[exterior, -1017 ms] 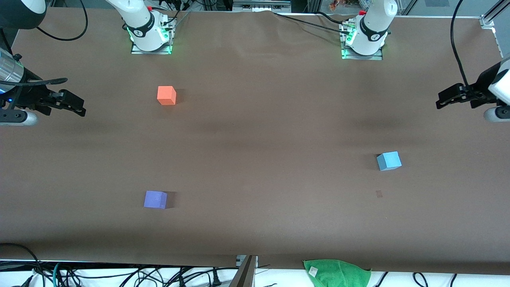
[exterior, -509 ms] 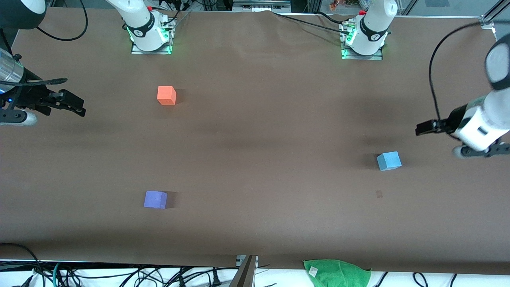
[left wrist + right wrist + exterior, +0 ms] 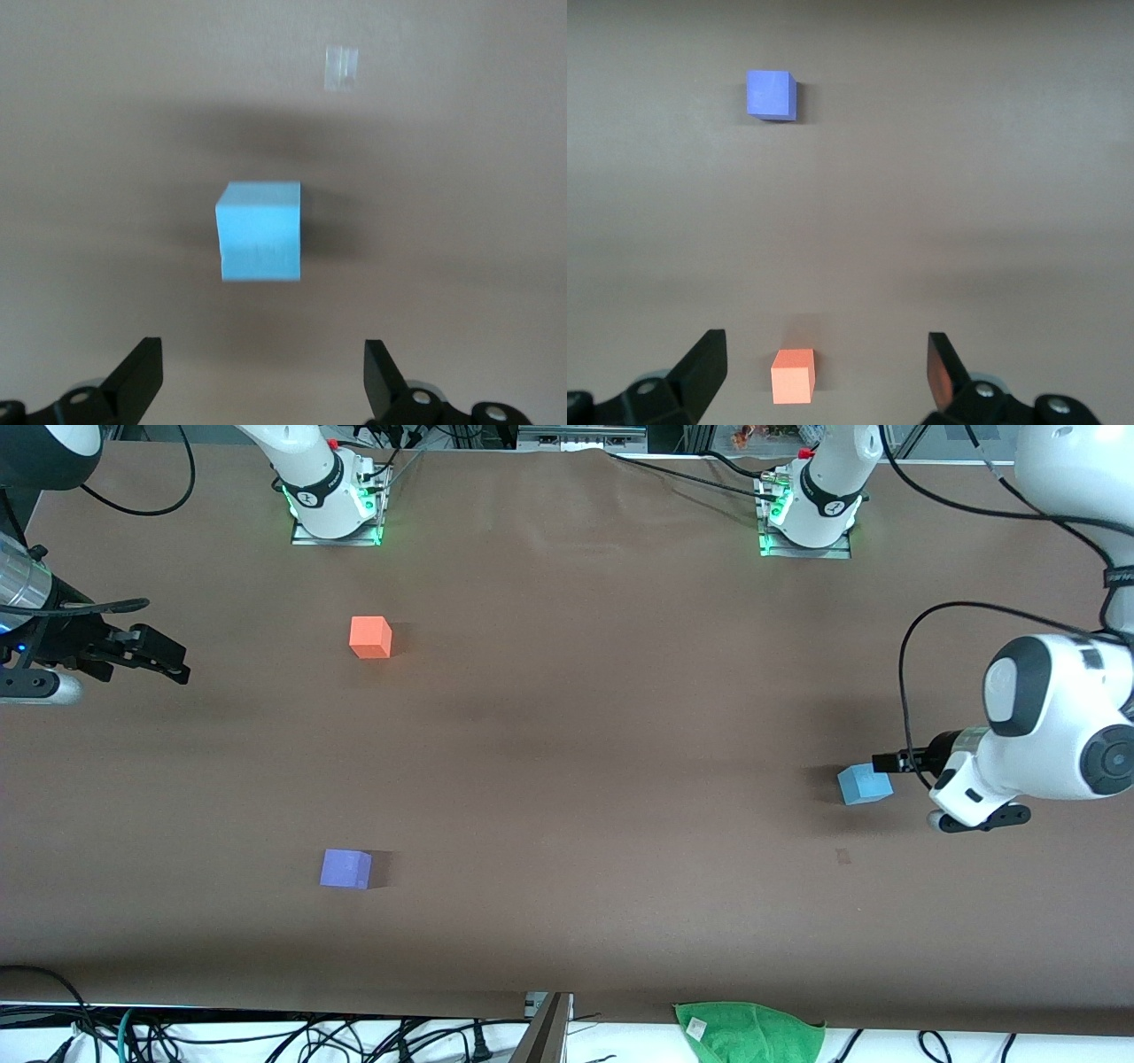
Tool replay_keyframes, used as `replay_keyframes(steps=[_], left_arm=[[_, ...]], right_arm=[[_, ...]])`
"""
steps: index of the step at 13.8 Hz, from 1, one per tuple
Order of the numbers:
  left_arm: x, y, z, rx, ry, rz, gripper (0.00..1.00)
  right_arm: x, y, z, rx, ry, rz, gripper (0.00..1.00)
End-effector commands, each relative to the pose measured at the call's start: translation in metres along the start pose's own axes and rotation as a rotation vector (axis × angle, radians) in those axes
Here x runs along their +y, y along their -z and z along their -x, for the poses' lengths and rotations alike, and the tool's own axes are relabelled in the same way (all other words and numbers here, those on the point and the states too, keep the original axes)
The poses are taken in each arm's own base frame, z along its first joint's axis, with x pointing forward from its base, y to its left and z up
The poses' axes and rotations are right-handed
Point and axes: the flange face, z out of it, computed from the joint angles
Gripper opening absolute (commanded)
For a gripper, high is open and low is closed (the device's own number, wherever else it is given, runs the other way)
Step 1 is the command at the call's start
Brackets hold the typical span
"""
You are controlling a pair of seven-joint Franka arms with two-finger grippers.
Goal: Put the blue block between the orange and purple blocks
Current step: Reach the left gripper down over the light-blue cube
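The right gripper point(image 3: 168, 664) waits, jaws spread, at its table end, orange block point(image 3: 370, 638) and purple block point(image 3: 345, 869) well apart. The left gripper point(image 3: 886, 763), jaws wide, hovers over the blue block point(image 3: 865, 784): approach stage. Next: descend, straddle, close.

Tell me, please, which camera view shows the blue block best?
The left wrist view: the blue block fills the middle, just ahead of the open left gripper, with two faces clear. The front view shows it small, with the left arm partly over it. The right wrist view does not show it.
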Motion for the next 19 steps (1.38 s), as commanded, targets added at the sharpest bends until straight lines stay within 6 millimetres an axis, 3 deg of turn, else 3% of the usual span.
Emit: replay_keyframes(steps=[1, 9, 15, 17, 19], left_arm=[[-0.007, -0.032, 0.029, 0.075, 0.0, -0.029, 1.0], [-0.017, -0.101, 0.009, 0.163, 0.048, -0.009, 1.0], [-0.011, -0.126, 0.0, 0.136, 0.051, -0.012, 1.0], [-0.013, -0.133, -0.004, 0.128, 0.047, -0.014, 0.51], [-0.01, -0.132, -0.004, 0.13, 0.043, -0.015, 0.23]], right_arm=[[0.002, 0.006, -0.002, 0.004, -0.007, -0.012, 1.0], [0.0, 0.006, -0.002, 0.006, -0.003, -0.014, 1.0], [0.001, 0.006, -0.002, 0.006, -0.003, -0.014, 1.0], [0.001, 0.005, -0.003, 0.004, -0.003, -0.014, 1.0], [0.001, 0.005, -0.003, 0.004, -0.003, -0.014, 1.0]])
